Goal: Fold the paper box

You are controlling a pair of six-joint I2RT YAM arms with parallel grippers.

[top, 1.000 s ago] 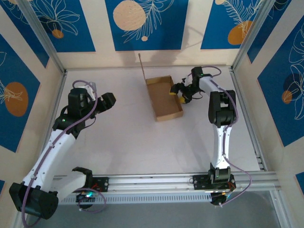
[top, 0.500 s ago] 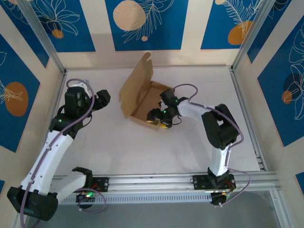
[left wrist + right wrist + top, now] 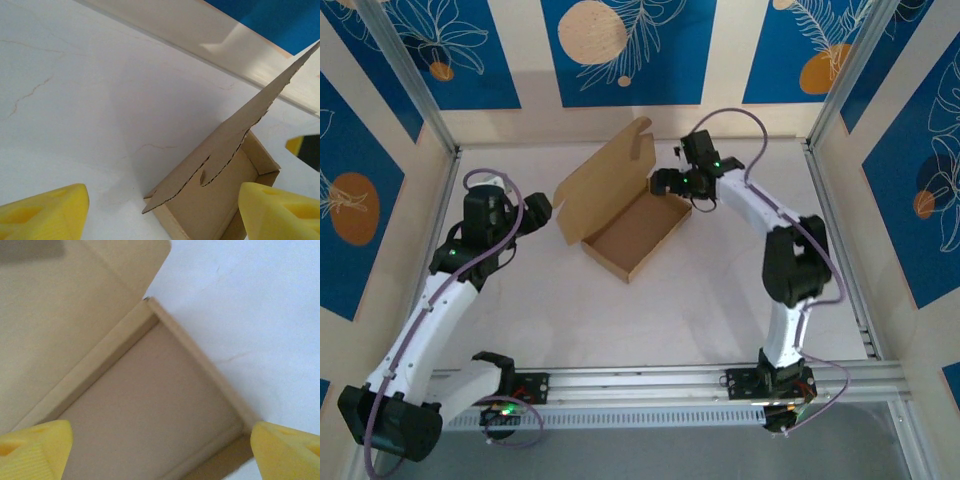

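paper box lid raised | left gripper apart, near lid | right gripper apart, over far corner

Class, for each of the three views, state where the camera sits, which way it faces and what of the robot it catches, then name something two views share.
Top external: above and behind the arms, looking down at the table, paper box, left pincer and right pincer.
Left wrist: high beside the box, facing its raised lid; yellow left fingertips show.
Right wrist: over the box, looking down into it; yellow right fingertips show.
Shared: both wrist views see the box.
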